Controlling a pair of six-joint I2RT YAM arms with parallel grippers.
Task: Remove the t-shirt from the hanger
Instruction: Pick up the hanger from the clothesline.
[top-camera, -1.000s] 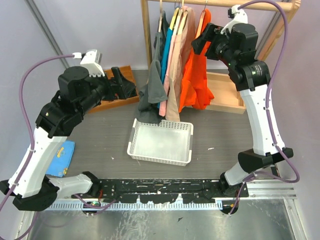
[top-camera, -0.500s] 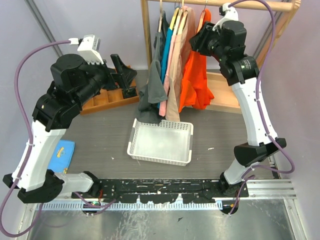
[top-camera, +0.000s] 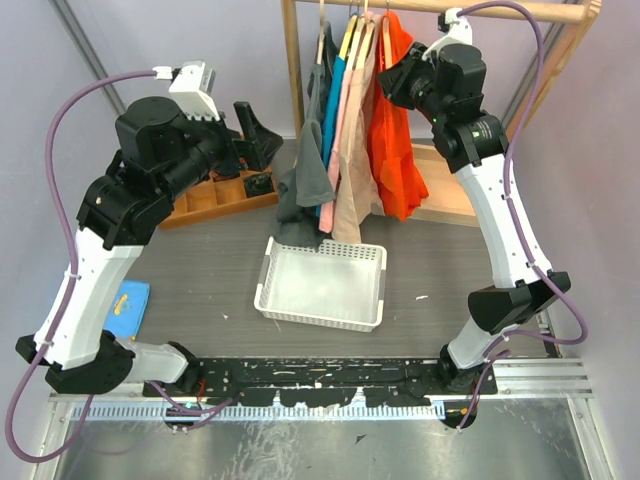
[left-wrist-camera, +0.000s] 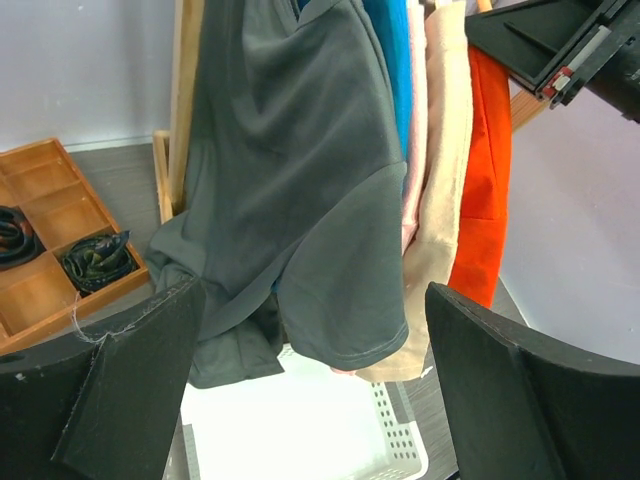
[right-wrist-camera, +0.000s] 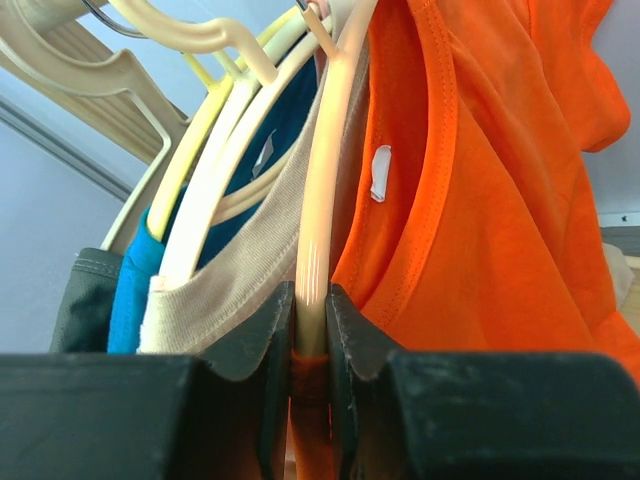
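Orange t-shirt (right-wrist-camera: 480, 220) hangs on its cream hanger (right-wrist-camera: 322, 180), which we see the right end effector (right-wrist-camera: 310, 320) pinching; the left end effector (left-wrist-camera: 315, 380) stands spread wide.

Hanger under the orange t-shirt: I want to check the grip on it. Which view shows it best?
Right wrist view: the hanger is close up, pinched between the right hand's fingers, beside the orange t-shirt. The top external view shows shirt, hand and hanger only from afar; the left wrist view, just a strip of shirt, the right hand and a bit of hanger.
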